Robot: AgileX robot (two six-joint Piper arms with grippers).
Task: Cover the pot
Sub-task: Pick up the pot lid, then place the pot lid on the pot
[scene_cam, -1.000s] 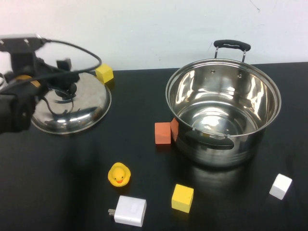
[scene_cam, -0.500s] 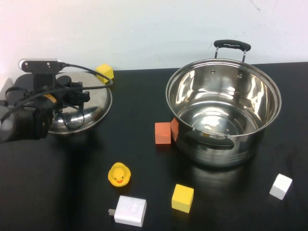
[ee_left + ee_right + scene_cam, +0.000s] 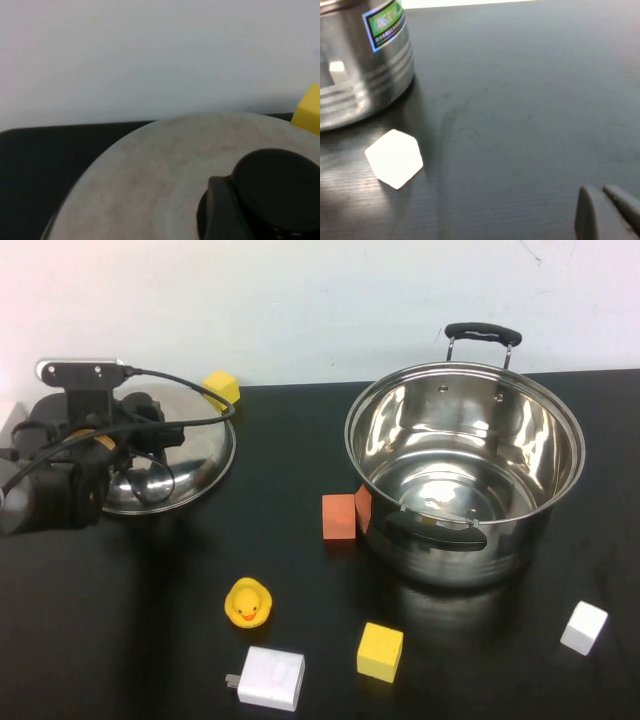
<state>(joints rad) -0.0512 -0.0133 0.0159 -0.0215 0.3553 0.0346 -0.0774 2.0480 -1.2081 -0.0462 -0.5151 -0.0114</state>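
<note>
Right wrist view: pot [image 3: 360,65] label unreadable | right gripper [image 3: 607,212] jaws clenched | left gripper [image 3: 140,435] over lid [image 3: 190,455], jaws unclear

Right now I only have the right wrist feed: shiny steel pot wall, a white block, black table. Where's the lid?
Observer: The domed steel lid with a black knob lies on the table at the robot's far left, well apart from the large stainless-steel stockpot.
Operator: Right gripper is shut, low over the table, some way from the white block. Is the left arm on the lid?
Observer: The left gripper is right at the lid's knob; whether it has a grip, I can't tell.
Operator: Pot clear inside?
Observer: Yes, it's uncovered and empty.
</note>
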